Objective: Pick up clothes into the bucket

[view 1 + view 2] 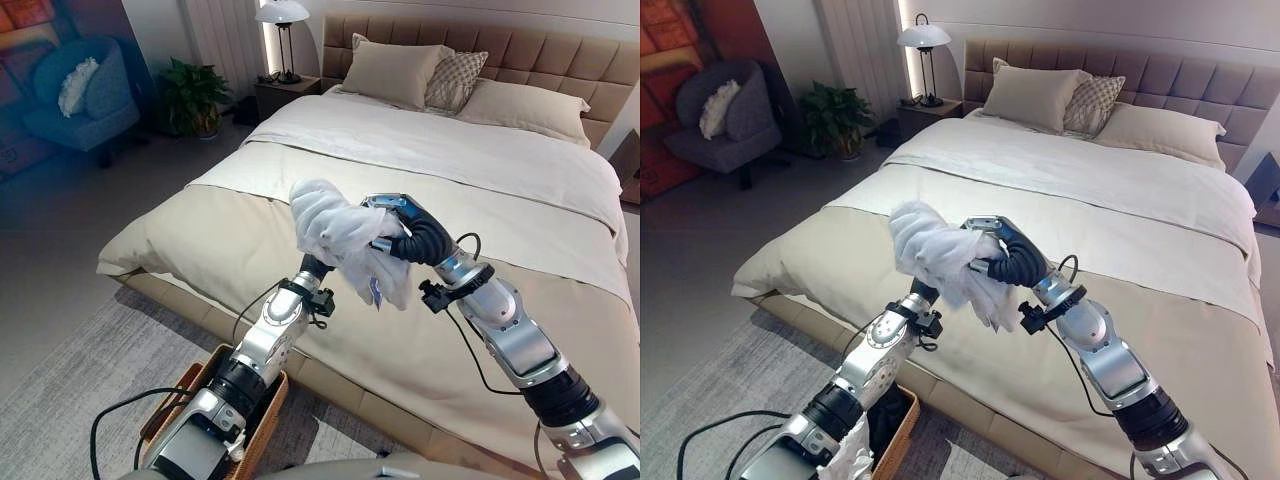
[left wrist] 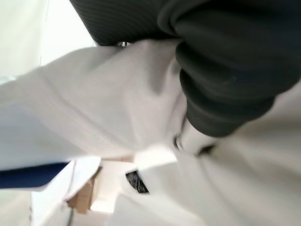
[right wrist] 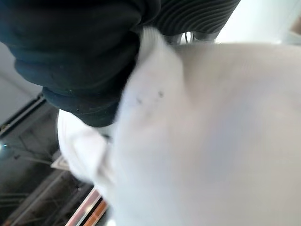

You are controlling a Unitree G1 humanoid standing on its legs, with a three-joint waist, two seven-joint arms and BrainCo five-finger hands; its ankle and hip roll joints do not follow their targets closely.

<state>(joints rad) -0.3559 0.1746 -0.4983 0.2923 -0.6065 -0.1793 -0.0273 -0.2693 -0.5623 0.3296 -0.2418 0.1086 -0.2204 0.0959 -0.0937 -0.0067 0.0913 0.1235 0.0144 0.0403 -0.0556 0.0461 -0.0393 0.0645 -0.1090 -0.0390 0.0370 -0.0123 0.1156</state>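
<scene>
Above the near edge of the bed (image 1: 480,290), a bunched white garment (image 1: 335,235) is hanging in the air between both hands. The right hand (image 1: 405,225) is pressing in from the side, fingers opening to let go of the cloth. The left hand (image 1: 923,291) is buried under the bundle; its fingers are clamping the cloth. The wicker basket (image 1: 262,425) is sitting on the rug (image 1: 70,400) by the bed, below the left arm, something dark already inside.

Judgement: carry step, lift done, drop pending. Next move calls for letting go with the right hand, then swinging the bundle down and left over the basket and releasing it from the left hand.
</scene>
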